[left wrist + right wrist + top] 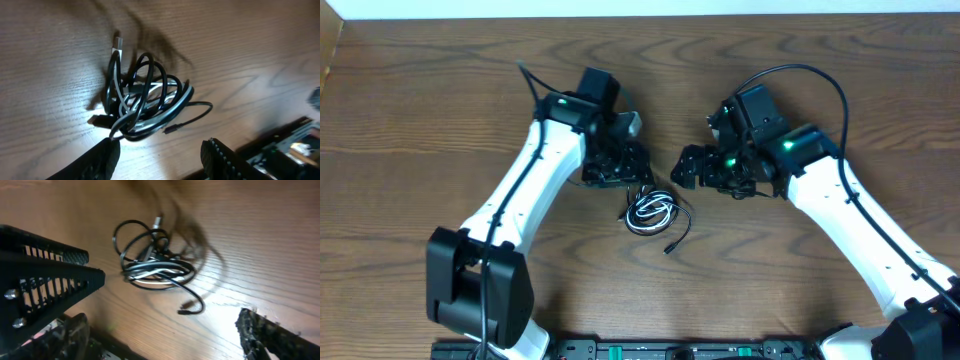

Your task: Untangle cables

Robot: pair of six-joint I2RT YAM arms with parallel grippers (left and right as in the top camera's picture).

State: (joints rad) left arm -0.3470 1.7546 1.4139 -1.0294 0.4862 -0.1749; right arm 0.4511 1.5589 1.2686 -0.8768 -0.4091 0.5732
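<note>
The cables [651,212] lie as one small knotted bundle of black and white cords on the wooden table, between and just in front of both grippers. A black end with a plug [672,244] trails to the front right. In the left wrist view the bundle [145,100] sits just ahead of my open left gripper [160,152], whose left finger tip is near a black loop. In the right wrist view the bundle [152,262] lies ahead of my open right gripper [165,335]. In the overhead view the left gripper [620,165] and the right gripper [695,170] flank the bundle's far side.
The wooden table [420,120] extends all round. The left arm's black gripper body [40,275] shows at the left of the right wrist view. A dark rail with electronics [670,350] runs along the table's front edge.
</note>
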